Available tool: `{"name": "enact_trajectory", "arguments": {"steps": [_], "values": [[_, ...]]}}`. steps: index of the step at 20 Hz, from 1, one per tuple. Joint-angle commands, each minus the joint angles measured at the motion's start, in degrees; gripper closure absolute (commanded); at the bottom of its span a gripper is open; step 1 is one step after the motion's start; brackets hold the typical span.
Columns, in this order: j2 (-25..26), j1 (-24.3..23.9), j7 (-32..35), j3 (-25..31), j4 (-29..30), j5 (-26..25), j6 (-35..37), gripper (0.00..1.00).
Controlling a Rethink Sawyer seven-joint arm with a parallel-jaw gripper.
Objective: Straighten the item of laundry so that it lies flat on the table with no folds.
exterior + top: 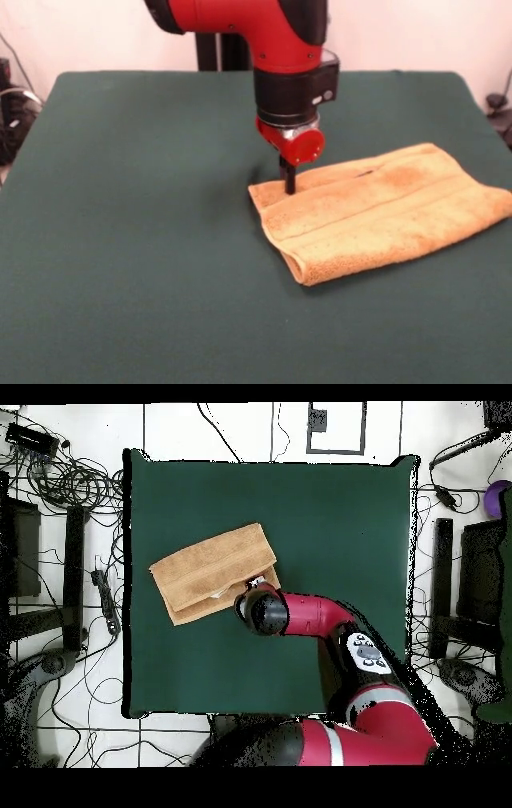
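The orange-tan towel [384, 212] lies folded double on the right part of the green table [136, 240], its rounded fold facing the near left. The woven band runs along its length. My gripper [289, 182] comes straight down from the red arm onto the towel's far left corner. Its dark fingers stand together as one narrow bar with the tips at the cloth's edge. In the overhead view the towel [210, 572] lies left of centre on the table [340, 514], and the red wrist [266, 611] covers the gripper at the towel's lower right corner.
The arm's pedestal [222, 52] stands at the table's far edge. Cables and dark equipment [60, 484] lie on the floor around the table. The towel's right end [500, 204] reaches close to the table's right side.
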Motion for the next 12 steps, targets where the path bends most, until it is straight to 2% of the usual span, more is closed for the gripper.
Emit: {"name": "enact_trajectory", "arguments": {"steps": [1, 12], "values": [[4.5, -6.0, -11.4, -5.3, 8.3, -10.3, 7.3, 1.00], [3.1, -11.4, -14.0, -3.0, 6.9, -18.3, 10.0, 1.00]]}}
